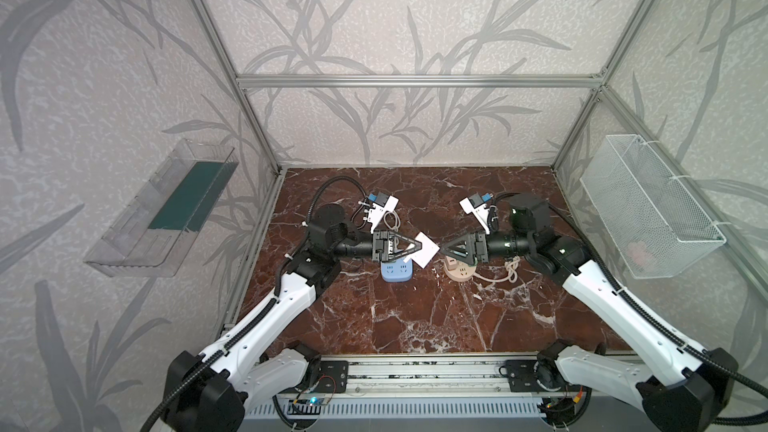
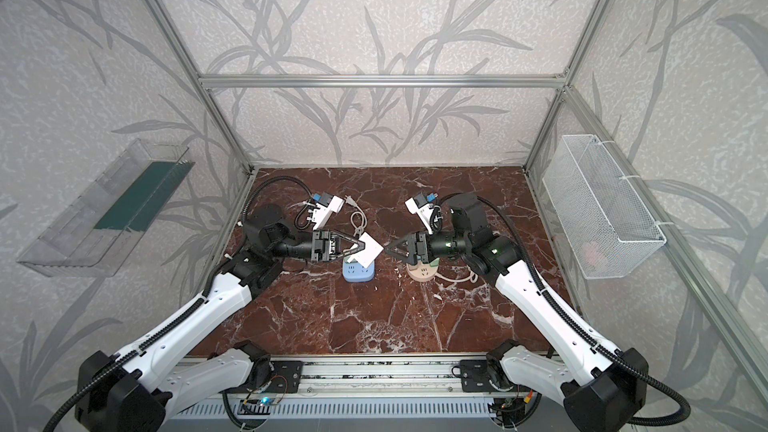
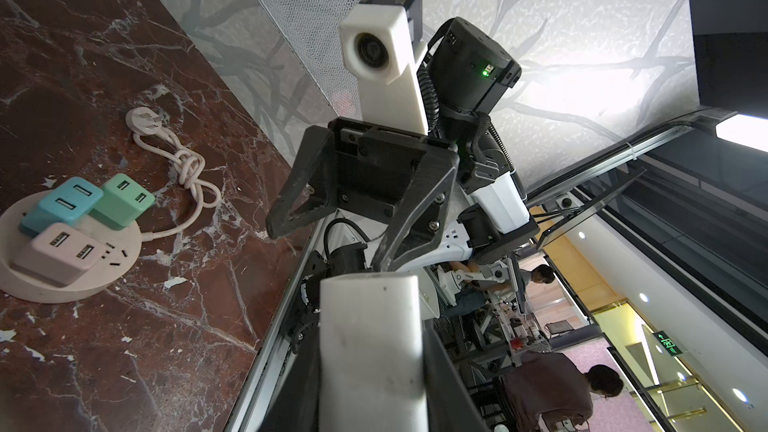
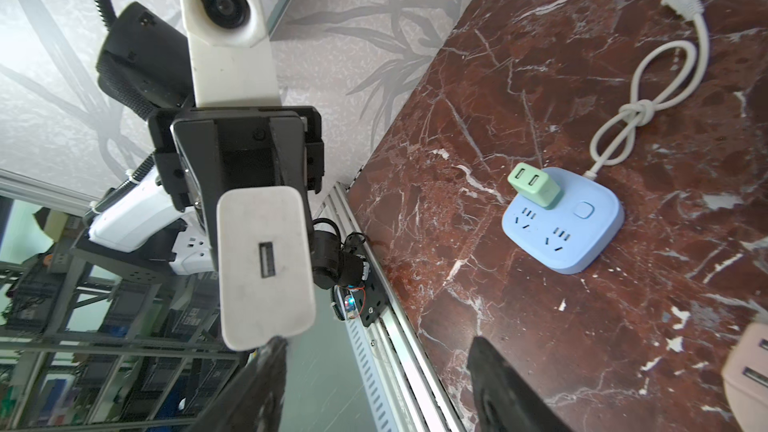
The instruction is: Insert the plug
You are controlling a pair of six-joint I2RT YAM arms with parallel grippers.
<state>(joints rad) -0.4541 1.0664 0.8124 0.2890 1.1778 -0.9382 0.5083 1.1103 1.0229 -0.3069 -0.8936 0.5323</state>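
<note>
My left gripper [image 1: 417, 248] is shut on the white plug [image 1: 424, 251], a flat USB charger block, and holds it in the air above the blue socket strip [image 1: 397, 275]. In the right wrist view the plug [image 4: 266, 268] shows its USB port. The blue strip [image 4: 582, 238] there carries a green adapter [image 4: 534, 184] beside bare sockets. My right gripper [image 1: 444, 250] faces the plug from the right. Its jaws stand apart with nothing between them, and one finger [image 4: 268, 376] reaches the plug's end. The plug's prongs are hidden.
A round pink socket strip [image 3: 120, 257] holds a blue [image 3: 62, 205], a green [image 3: 122, 199] and a pink adapter [image 3: 58, 253]; its knotted cord [image 3: 185, 160] lies beside it. The blue strip's white cord [image 4: 648, 105] trails off. A wire basket [image 1: 648, 209] and clear shelf [image 1: 166, 209] hang on the side walls.
</note>
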